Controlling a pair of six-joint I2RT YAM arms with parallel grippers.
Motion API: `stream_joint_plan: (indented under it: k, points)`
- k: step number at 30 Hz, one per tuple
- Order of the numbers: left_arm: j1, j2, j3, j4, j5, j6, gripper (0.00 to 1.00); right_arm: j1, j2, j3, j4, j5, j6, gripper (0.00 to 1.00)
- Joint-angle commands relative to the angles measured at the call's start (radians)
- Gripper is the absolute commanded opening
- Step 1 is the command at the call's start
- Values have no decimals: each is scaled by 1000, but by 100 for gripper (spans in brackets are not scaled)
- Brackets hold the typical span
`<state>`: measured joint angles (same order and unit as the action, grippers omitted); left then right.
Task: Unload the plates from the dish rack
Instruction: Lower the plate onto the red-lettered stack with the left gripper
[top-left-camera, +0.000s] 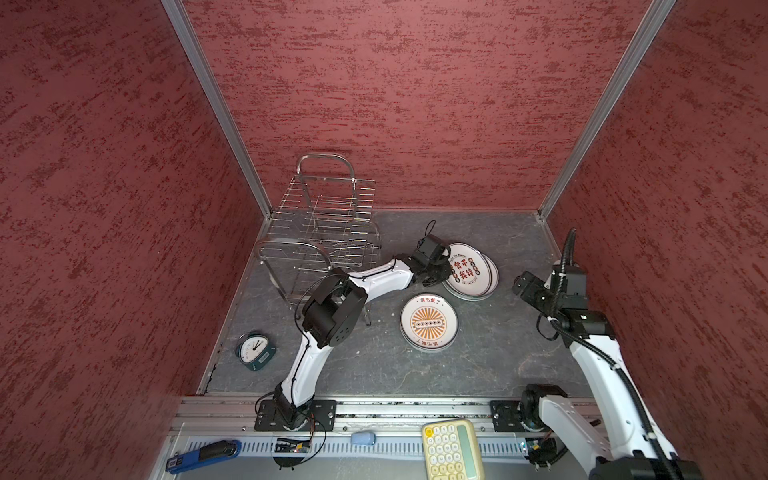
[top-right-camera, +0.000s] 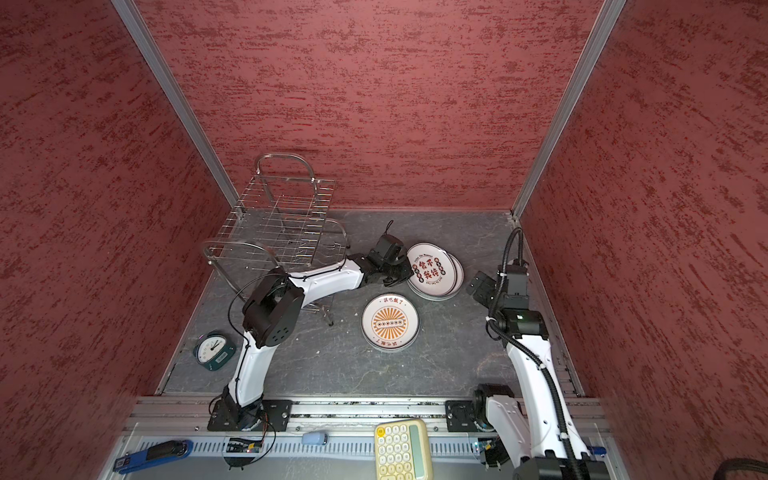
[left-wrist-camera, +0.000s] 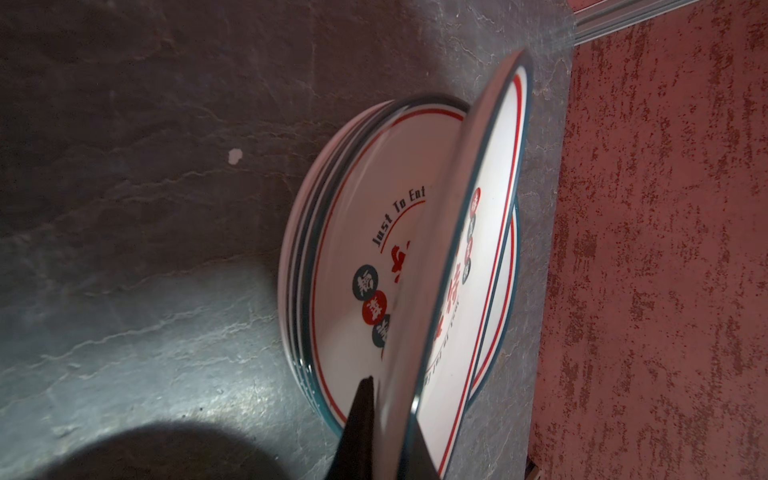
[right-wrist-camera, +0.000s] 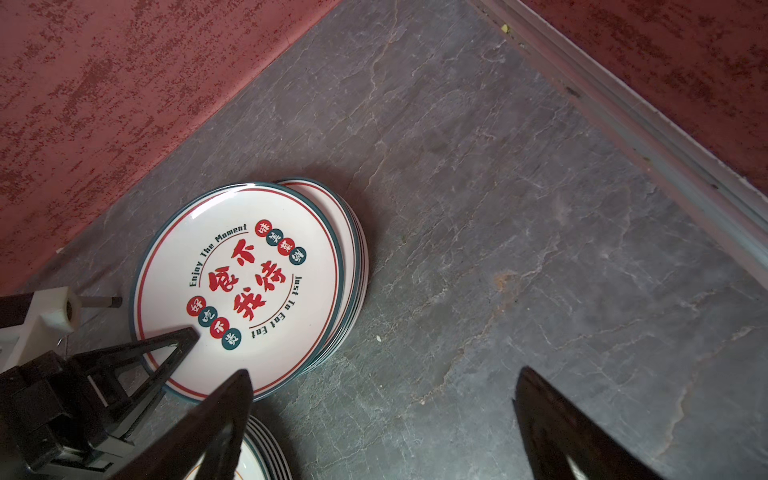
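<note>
Top views, left arm: your left gripper (top-left-camera: 444, 275) was pinching the rim of the red-character plate (top-left-camera: 465, 270), right of the dish rack (top-left-camera: 320, 224).
Top views, other plates: the sunburst plates (top-right-camera: 390, 323) lay flat, right of and in front of the dish rack.
Left wrist: the red-character plate (left-wrist-camera: 494, 174) stood tilted over the stack (left-wrist-camera: 353, 216).
Right wrist: your right gripper (right-wrist-camera: 384, 372) was spread wide, holding nothing, over the table (right-wrist-camera: 498, 208), farther from the dish rack than the stack.

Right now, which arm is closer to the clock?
Left. The left arm rises just beside the clock; the right arm stands across the table, far from it.
</note>
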<state>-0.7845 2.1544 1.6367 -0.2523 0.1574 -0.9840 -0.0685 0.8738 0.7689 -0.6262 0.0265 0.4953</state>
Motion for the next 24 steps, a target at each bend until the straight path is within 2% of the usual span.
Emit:
stream_joint_plan:
  k: [1, 12, 20, 24]
  points:
    - [2, 5, 39, 3, 23, -6, 7, -5, -18, 3, -16, -31, -17, 99]
    - [1, 50, 105, -109, 19, 2, 19, -5, -33, 29, -51, -145, -42, 99]
    - [-8, 89, 186, -228, -13, 19, 33, -5, -55, 44, -79, -139, -57, 99]
    - [-12, 100, 218, -271, -38, 28, 43, -5, -64, 42, -81, -141, -67, 99]
